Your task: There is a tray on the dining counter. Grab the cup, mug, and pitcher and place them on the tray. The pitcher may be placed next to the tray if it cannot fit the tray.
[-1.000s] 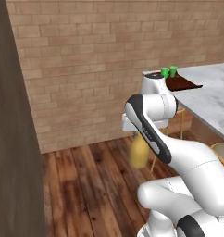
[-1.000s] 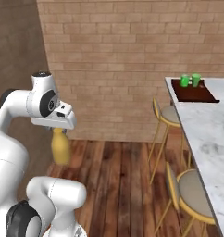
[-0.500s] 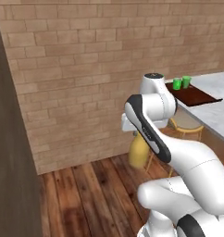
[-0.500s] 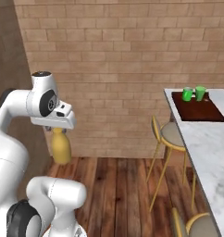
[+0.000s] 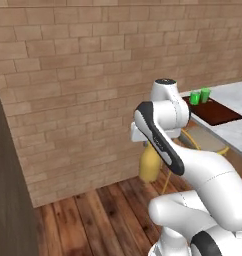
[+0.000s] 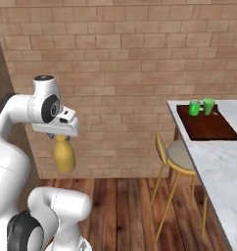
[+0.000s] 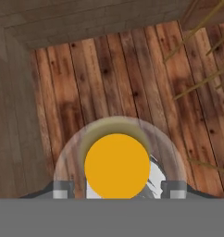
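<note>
My gripper is shut on the pale neck of the mustard-yellow pitcher, which hangs below the hand above the wooden floor. In the left base view the pitcher hangs under the gripper, in front of the brick wall. The hand view looks straight down on the pitcher, between the fingertips. The dark brown tray lies at the far end of the dining counter. Two small green vessels, the cup and the mug, stand on its far end; which is which I cannot tell.
A round stool on thin yellow legs stands against the counter, between me and the tray. A brick wall runs behind everything. A dark panel rises at the left. The plank floor lies open below.
The whole picture has shifted, so the base has moved; the tray and counter now sit lower and nearer in both base views. The pitcher stays in the gripper.
</note>
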